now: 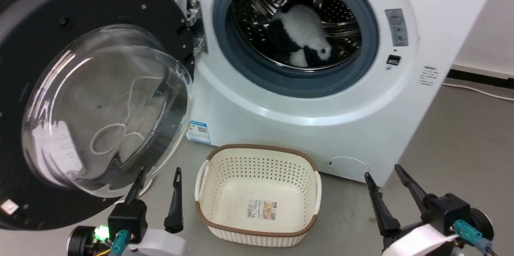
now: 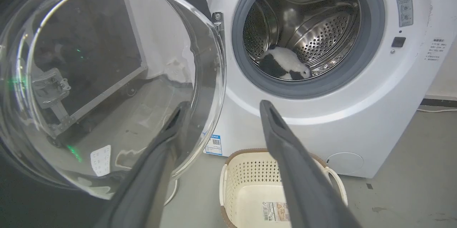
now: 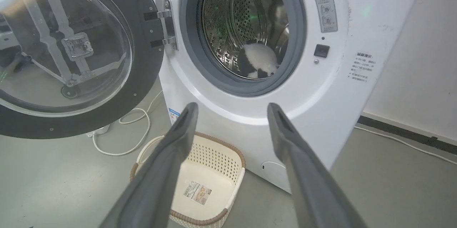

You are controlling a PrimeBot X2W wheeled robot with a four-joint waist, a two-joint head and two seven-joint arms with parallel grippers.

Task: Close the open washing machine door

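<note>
Far centre: white washer [image 1: 261,99], round opening uncovered, grey gasket, steel drum. Left of it: door [image 1: 80,3] swung wide open on its left-side hinge, glass bowl facing near. On floor just near of washer: cream basket [image 1: 261,147], brown rim, label on its bottom. Black-and-white plush [image 1: 307,27] lies in drum. Near left: left gripper [image 1: 159,171], fingers spread, nothing held; one tip overlaps door's lower glass edge, contact unclear. Near right: right gripper [image 1: 381,171], fingers spread, nothing held, well apart from door.
</note>
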